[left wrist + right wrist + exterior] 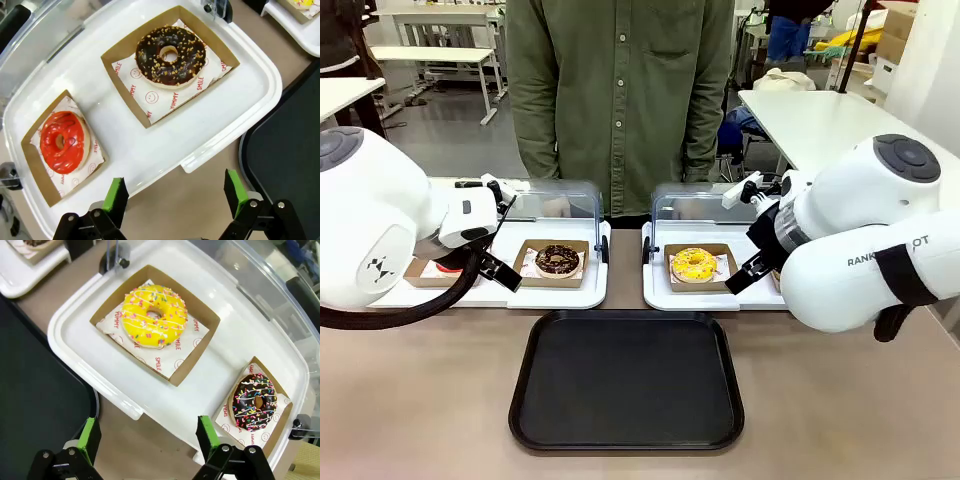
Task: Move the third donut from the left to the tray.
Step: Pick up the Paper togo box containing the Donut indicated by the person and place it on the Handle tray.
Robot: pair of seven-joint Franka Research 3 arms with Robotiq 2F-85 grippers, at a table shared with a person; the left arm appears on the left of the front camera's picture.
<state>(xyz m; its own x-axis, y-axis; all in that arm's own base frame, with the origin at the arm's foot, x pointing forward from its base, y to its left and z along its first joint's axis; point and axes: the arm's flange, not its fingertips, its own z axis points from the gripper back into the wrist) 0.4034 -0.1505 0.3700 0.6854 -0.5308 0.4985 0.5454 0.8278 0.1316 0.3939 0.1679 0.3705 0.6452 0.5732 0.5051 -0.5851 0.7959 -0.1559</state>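
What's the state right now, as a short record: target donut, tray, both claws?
target: yellow donut, in its cardboard square on the right white display tray
black tray: empty, on the table in front of the display trays
left claw: open, holding nothing
right claw: open, holding nothing, hovering short of the yellow donut
task: donut not yet moved

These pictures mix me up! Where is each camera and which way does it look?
Front view: sits at the robot's side, faces across the table at the person's green shirt; left arm and right arm show.
Left wrist view: looks down at the red-iced donut and nut-topped chocolate donut; open left gripper below.
Right wrist view: looks down at the yellow donut; open right gripper below.
Shared: front and right wrist views both show the yellow donut.
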